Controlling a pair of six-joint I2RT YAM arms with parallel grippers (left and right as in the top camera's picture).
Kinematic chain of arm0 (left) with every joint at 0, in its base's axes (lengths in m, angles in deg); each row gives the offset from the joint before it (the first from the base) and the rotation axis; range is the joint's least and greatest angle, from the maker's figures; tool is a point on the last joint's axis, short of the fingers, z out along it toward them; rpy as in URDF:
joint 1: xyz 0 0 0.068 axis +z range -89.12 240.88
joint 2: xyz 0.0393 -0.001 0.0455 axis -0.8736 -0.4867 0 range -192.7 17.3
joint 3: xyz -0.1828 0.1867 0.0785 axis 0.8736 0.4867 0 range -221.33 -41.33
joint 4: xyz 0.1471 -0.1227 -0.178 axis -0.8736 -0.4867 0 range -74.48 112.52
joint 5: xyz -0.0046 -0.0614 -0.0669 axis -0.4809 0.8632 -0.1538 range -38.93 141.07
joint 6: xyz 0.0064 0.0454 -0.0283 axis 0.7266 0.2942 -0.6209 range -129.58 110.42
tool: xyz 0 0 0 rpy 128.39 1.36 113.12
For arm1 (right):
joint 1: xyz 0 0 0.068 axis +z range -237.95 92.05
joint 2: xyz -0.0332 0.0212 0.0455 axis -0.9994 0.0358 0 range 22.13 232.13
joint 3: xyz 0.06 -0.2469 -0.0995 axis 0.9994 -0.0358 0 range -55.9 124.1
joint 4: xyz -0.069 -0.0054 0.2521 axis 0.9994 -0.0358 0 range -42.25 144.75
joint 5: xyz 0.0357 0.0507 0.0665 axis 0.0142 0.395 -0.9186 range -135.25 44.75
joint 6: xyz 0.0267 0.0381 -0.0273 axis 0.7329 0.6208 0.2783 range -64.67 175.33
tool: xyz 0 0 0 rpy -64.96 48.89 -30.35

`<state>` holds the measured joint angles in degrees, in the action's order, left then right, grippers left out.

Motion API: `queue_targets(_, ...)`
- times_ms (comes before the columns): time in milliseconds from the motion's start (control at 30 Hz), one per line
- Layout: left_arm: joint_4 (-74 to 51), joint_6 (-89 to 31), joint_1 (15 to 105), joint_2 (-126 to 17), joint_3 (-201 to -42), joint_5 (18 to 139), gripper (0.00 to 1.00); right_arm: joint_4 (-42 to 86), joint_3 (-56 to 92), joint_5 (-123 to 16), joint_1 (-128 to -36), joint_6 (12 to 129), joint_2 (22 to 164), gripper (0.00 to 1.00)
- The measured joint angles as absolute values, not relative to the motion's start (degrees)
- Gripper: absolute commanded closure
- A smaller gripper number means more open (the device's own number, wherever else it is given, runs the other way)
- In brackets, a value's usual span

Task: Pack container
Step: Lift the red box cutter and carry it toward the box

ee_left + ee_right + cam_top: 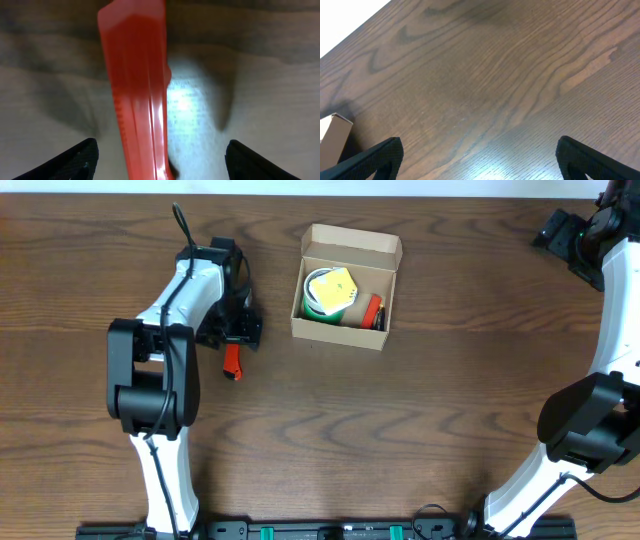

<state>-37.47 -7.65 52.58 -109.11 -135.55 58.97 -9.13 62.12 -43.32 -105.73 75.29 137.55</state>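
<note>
Left wrist: left gripper jaws wide, straddling red tool, no grip | right gripper wide, idle | risk: tool sits off-centre; closing could skid it away from container.

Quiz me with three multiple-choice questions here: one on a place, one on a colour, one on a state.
1. The roll in the cardboard box is: A) blue B) green C) black.
2. The orange-red tool under the left gripper lies: A) in the box B) on the table C) on a shelf.
3. The left gripper is: A) open B) shut on the tool C) shut on nothing.
Answers: B, its rim shows green; B, wood surrounds it; A, its fingers stand clear of the tool.
</note>
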Motion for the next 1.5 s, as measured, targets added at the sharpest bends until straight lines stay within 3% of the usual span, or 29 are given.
queue_targets(200,-37.0,-7.9,52.6,-109.7,-135.6,59.1,0.27,-9.1,62.1,-43.3,-105.7,75.3,137.5,0.01)
queue_targets(433,-37.2,-8.3,52.8,-110.3,-136.0,58.2,0.82,-9.1,62.1,-43.3,-105.7,75.3,137.5,0.01)
queue_targets(500,-37.3,-8.5,53.0,-110.4,-136.1,58.4,0.93,-9.1,62.1,-43.3,-105.7,75.3,137.5,0.01)
queue_targets(1000,-46.8,-11.3,52.9,-111.6,-139.7,59.7,0.94,-9.1,62.1,-43.3,-105.7,75.3,137.5,0.01)
queue_targets(1333,-59.9,-12.7,52.9,-110.8,-161.5,59.7,0.94,-9.1,62.1,-43.3,-105.7,75.3,137.5,0.01)
queue_targets(1500,-64.4,-7.8,52.0,-108.8,-171.8,59.7,0.94,-9.1,62.1,-43.3,-105.7,75.3,137.5,0.01)
